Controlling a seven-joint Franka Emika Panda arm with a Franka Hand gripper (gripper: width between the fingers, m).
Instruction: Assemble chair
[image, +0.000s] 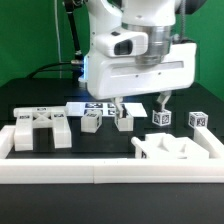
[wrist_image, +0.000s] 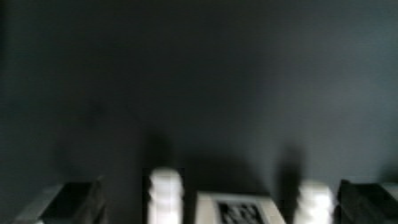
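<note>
The chair parts are white blocks with black-and-white tags. The slotted seat block lies at the exterior view's left. Small tagged pieces stand in the middle, and two more stand at the right. A chunky flat part lies at the front right. My gripper hangs low over the middle pieces with its jaws wide apart, one finger just above the second small piece. The wrist view is dark and blurred. There my gripper is open with a tagged white part between the fingers, not clamped.
The marker board lies flat behind the small pieces. The long white border rail runs along the front, with an upright end at the left. The table is black.
</note>
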